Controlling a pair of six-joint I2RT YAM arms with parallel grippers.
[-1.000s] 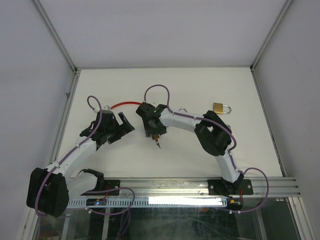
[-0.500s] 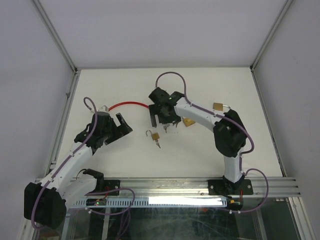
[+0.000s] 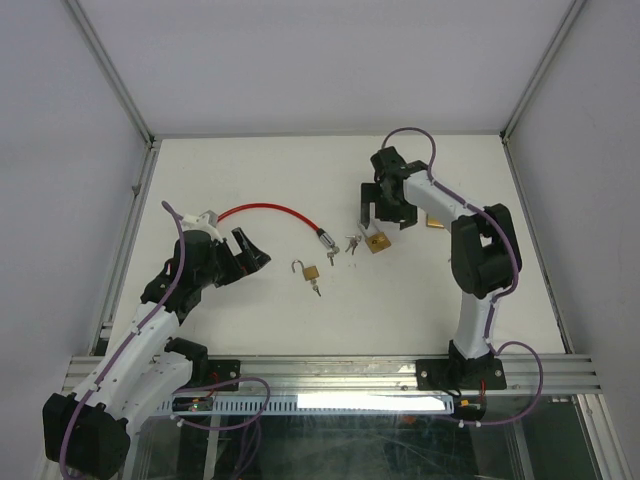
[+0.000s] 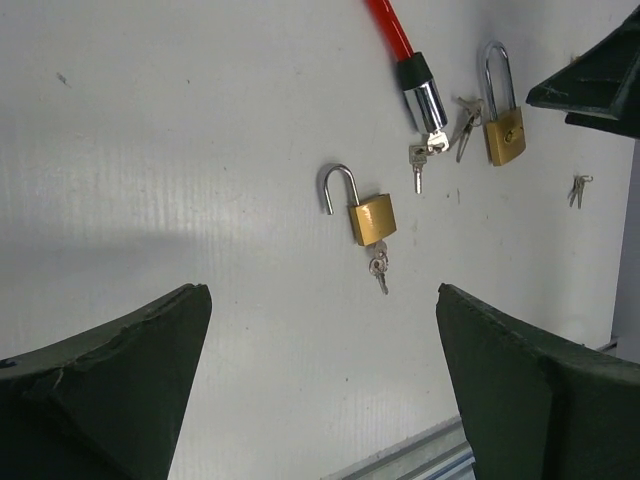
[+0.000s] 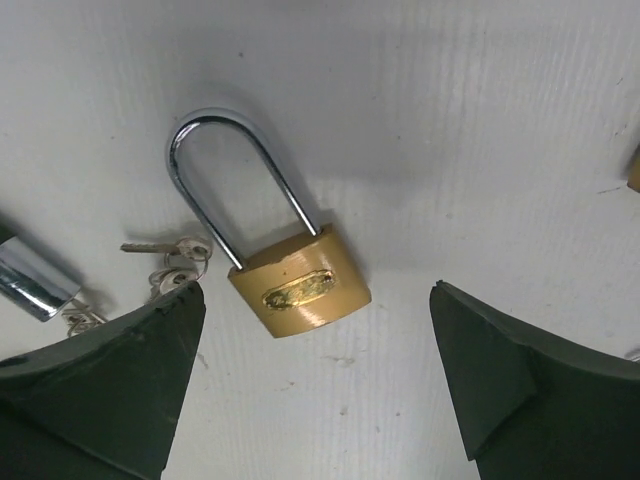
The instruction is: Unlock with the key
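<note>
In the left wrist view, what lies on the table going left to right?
Small padlock → cable end → key bunch → long-shackle padlock → key pair.
</note>
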